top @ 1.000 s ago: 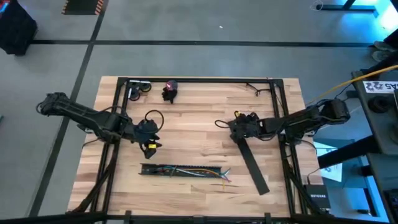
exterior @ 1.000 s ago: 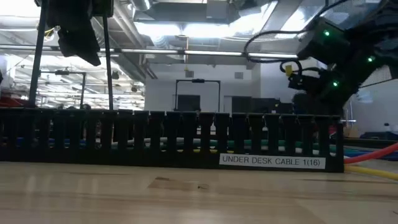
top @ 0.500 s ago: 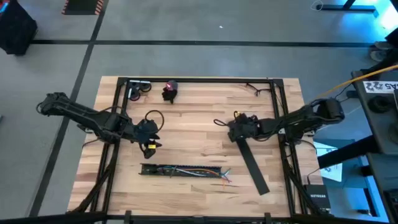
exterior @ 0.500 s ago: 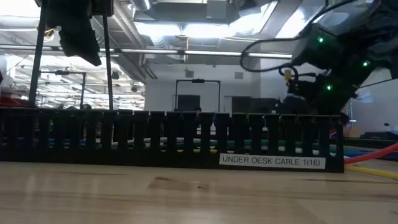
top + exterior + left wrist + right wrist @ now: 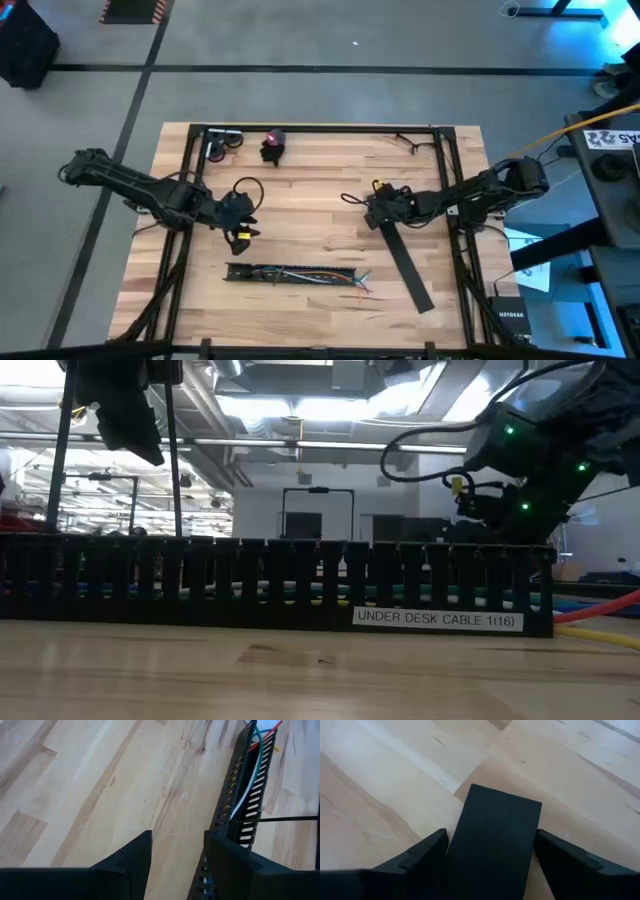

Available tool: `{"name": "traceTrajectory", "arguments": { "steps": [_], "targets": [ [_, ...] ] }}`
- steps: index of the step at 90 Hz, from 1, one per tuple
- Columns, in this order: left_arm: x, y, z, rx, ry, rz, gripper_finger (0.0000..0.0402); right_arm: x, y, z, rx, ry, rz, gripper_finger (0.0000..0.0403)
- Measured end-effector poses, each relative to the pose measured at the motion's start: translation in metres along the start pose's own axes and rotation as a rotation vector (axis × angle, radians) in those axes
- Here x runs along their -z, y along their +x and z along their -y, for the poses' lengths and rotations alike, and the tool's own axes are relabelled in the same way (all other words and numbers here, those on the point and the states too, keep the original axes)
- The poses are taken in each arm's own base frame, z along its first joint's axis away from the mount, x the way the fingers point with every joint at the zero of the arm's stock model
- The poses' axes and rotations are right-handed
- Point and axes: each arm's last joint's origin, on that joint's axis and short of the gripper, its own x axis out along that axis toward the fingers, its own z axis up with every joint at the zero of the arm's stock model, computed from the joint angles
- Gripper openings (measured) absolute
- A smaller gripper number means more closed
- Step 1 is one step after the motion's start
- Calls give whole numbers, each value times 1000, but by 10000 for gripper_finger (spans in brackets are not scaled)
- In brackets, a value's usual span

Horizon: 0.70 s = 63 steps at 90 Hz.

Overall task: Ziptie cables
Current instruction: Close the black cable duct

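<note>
The cables (image 5: 335, 277) lay in the slotted cable tray (image 5: 290, 273) near the table's front edge, their coloured ends spilling out at one end. They looked light and limp; those loose ends seemed the best hold. The left gripper (image 5: 241, 222) hovered unclenched behind the tray. The right gripper (image 5: 383, 213) straddled the flat black cover (image 5: 408, 265), fingers spread.

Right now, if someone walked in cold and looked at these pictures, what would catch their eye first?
Probably the slotted black cable tray lying near the table's front edge, with the cables spilling coloured out of its right end. Next, the long flat black bar lying at an angle on the right, its upper end between the open fingers of the right gripper. The left gripper hangs open just behind the tray's left end.
</note>
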Motion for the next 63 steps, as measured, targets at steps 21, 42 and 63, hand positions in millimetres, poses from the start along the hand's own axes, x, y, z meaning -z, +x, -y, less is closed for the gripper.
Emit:
{"name": "traceTrajectory", "arguments": {
  "steps": [21, 42, 63],
  "targets": [
    [0, 0, 0, 3, 2, 3, 172, -5, -1, -6, -37, 0, 5, 217],
    [-15, -13, 8, 57, 83, 41, 172, -39, -17, -38, -186, -69, 27, 219],
    [-37, -28, 21, 150, 188, 210, 172, -81, -52, -77, -313, -88, 165, 212]
  ]
}}
